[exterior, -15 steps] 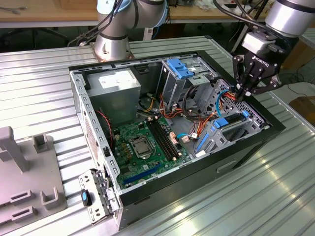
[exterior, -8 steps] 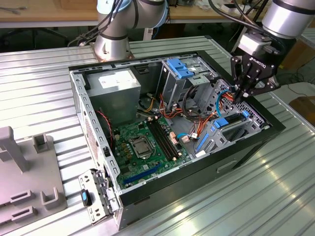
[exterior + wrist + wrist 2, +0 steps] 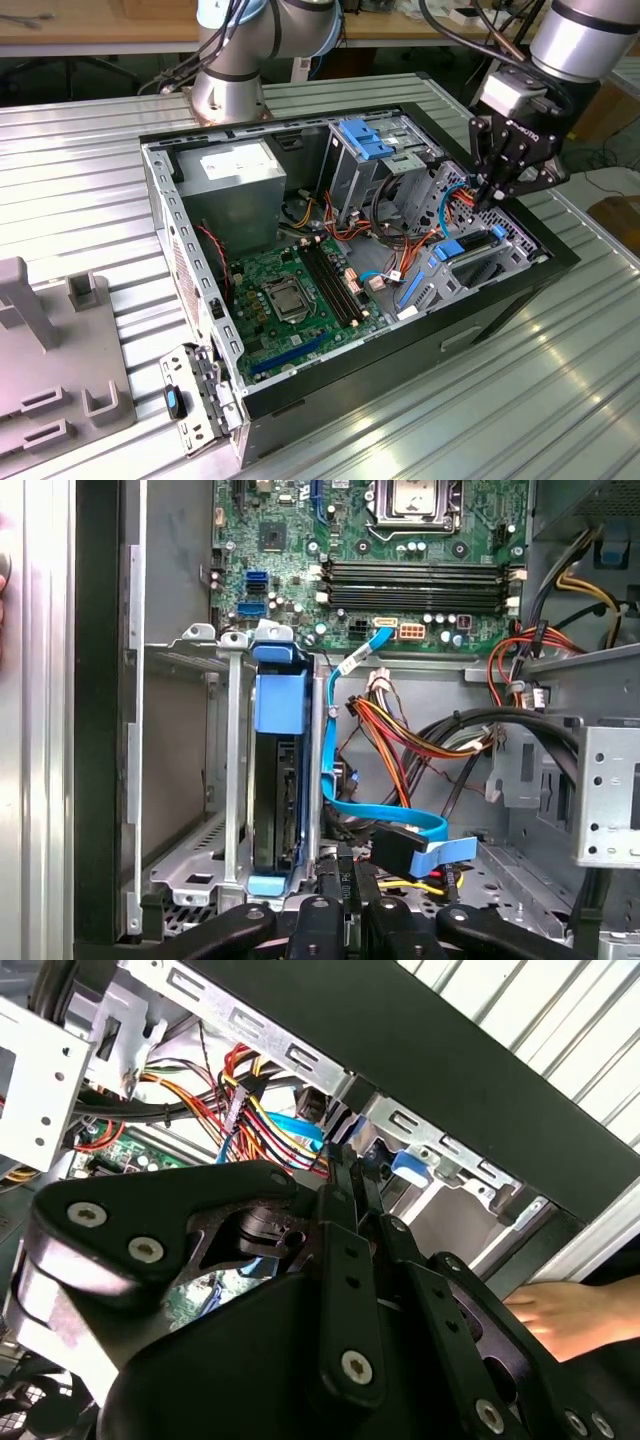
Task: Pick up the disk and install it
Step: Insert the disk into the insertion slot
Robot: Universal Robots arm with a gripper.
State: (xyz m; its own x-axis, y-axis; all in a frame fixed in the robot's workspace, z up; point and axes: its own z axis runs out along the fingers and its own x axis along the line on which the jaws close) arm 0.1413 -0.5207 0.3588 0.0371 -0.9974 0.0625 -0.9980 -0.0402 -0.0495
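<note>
Ribbed metal table (image 3: 80,200) carries one open computer case (image 3: 163,215). Its drive cage (image 3: 190,872) holds one disk (image 3: 276,780). My gripper (image 3: 350,888) hangs near it, fingers nearly closed.

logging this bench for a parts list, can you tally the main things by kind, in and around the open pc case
computer case: 1
motherboard: 1
power supply: 1
disk: 1
gripper: 1
person's hand: 1
grey fixture: 1
total: 7
</note>
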